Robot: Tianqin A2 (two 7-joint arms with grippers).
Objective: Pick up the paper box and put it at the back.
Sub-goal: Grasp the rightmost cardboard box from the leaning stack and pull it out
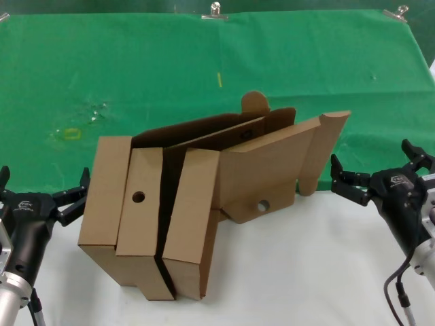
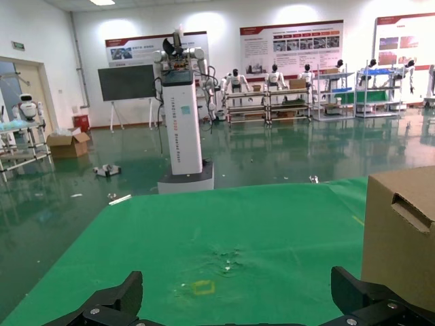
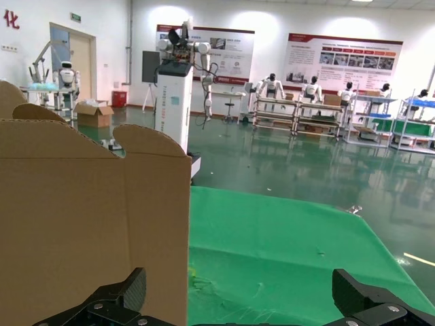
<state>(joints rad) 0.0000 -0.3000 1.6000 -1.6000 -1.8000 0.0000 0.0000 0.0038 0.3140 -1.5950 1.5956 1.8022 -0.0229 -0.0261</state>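
The paper box lies tilted in the middle of the table. It is brown cardboard with its flap lid raised, a rounded tab at the back and a small round hole near its front edge. It straddles the line between the green cloth and the white stretch. My left gripper is open and empty at the left, apart from the boxes. My right gripper is open and empty just right of the paper box's side flap. That flap fills the left side of the right wrist view, beside the open right gripper.
A flat brown box with one round hole and other cardboard pieces lean against the paper box's left side. One shows beside the open left gripper. Metal clips hold the cloth's far edge. The white stretch lies in front.
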